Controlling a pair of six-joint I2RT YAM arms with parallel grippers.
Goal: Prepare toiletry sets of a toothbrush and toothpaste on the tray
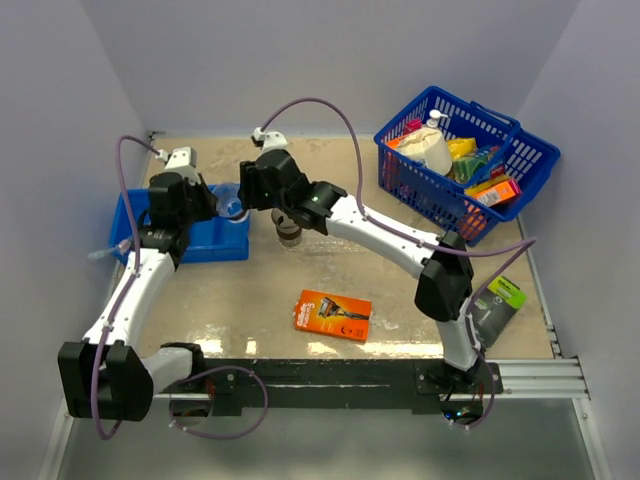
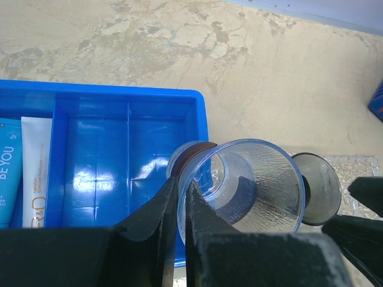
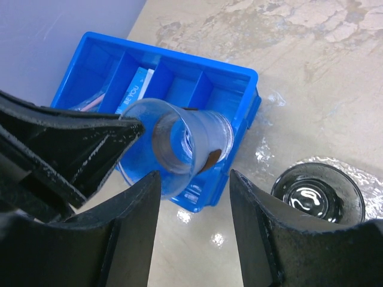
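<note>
My left gripper (image 2: pixel 179 182) (image 1: pixel 218 205) is shut on the rim of a clear plastic cup (image 2: pixel 257 179) (image 3: pixel 179 143) (image 1: pixel 233 205). The cup is tilted in the air over the blue bin's right end and has a brown patch at its base. My right gripper (image 3: pixel 195 176) (image 1: pixel 246 190) stands open just beside this cup without touching it. A brownish translucent cup (image 3: pixel 317 200) (image 2: pixel 317 188) (image 1: pixel 289 232) stands upright on the faint clear tray (image 3: pixel 263 152) (image 2: pixel 359 167). Toothpaste tubes (image 2: pixel 33 173) (image 3: pixel 136 89) lie in the bin. I cannot make out a toothbrush.
The blue compartment bin (image 1: pixel 215 245) (image 2: pixel 119 98) (image 3: pixel 179 57) sits at the left by the wall. A blue wire basket (image 1: pixel 530 150) of goods stands at the back right. An orange razor pack (image 1: pixel 333 315) lies near the front, and a green-black packet (image 1: pixel 497 303) lies by the right arm's base.
</note>
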